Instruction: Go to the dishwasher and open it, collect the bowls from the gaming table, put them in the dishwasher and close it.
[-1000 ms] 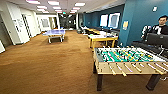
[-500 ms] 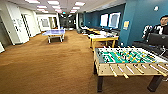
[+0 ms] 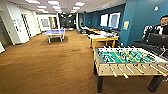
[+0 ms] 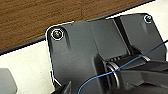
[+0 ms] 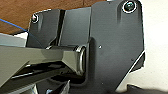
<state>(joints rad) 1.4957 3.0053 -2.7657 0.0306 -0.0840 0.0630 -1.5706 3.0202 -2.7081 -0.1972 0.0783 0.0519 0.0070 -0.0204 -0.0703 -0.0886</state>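
Where brown carpet [image 3: 50, 67] spreads, a foosball table [image 3: 126, 61] stands (wrist views: carpet).

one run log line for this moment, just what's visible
place: carpeted games room | near right: foosball table | behind it: yellow-edged table | far left: ping-pong table | person at right edge

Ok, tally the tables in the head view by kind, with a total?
Foosball table: 1
Ping-pong table: 1
Yellow-edged white-topped table: 1
Total: 3
Further tables behind may be there, too blurred to count.
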